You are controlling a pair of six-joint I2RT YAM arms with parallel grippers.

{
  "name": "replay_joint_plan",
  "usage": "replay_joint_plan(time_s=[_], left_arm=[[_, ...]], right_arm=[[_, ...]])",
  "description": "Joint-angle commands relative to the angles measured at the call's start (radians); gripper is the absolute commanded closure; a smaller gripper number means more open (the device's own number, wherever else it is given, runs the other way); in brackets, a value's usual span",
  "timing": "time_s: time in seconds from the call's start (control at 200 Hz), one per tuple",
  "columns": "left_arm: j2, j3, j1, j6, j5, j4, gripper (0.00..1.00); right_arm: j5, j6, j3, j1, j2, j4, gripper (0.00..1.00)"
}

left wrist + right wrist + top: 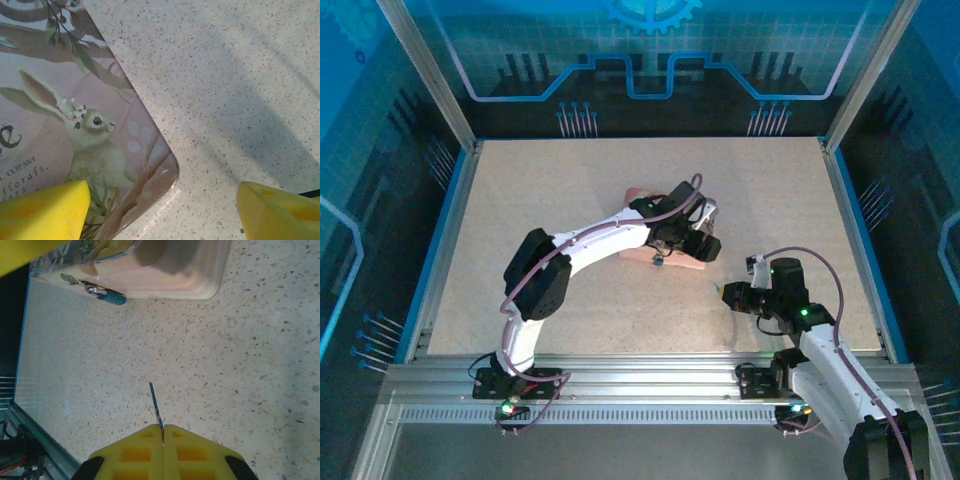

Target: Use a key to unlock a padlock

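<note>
We see the left gripper (pixel 699 243) spread wide above the pink tin box (pixel 665 252) in the middle of the table (pixel 550 200), holding nothing. In its wrist view one yellow finger (pixel 42 210) sits over the rabbit picture on the lid (pixel 75 125) and the other over bare tabletop, with the tin's rounded corner between them. Neither pad touches the tin.

The padlock (pixel 107 294) lies against the tin's side wall (pixel 175 285) that faces the arms, its bluish body on the tabletop and its thin shackle towards the box. From above we see it as a small glint at the tin's near edge (pixel 660 262).

The right gripper (pixel 162 435) is pinched tight on the key (pixel 155 402), whose thin blade sticks out from between the yellow pads towards the tin. It is well apart from the padlock, to the right of the box (pixel 722 292)
</note>
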Motion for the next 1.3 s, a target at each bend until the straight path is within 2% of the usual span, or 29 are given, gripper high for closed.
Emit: replay_joint_plan(time_s=[0.0, 0.165, 0.27, 0.555, 0.785, 1.025, 1.296], left_arm=[[-0.073, 0.012, -0.005, -0.023, 0.008, 0.005, 0.2], [-0.16, -0.007, 0.025, -0.03, -0.001, 0.026, 0.17], [-0.252, -0.083, 0.061, -0.044, -0.01, 0.058, 0.17], [-0.569, -0.451, 0.16, -0.106, -0.03, 0.181, 0.16], [-0.751, -0.721, 0.177, -0.167, -0.034, 0.246, 0.15], [-0.792, -0.923, 0.177, -0.271, 0.004, 0.421, 0.17], [-0.682, -0.985, 0.164, -0.298, 0.035, 0.611, 0.21]], right_arm=[[-0.052, -0.011, 0.002, -0.013, -0.009, -0.002, 0.95], [-0.112, -0.021, 0.038, -0.017, 0.015, 0.022, 0.95], [-0.181, -0.033, 0.082, -0.03, 0.056, 0.035, 0.95], [-0.247, -0.036, 0.245, -0.041, 0.232, 0.116, 0.95], [-0.252, -0.011, 0.34, -0.037, 0.392, 0.227, 0.96], [-0.219, 0.035, 0.382, -0.009, 0.528, 0.348, 0.96], [-0.176, 0.034, 0.445, 0.006, 0.677, 0.42, 0.97]])
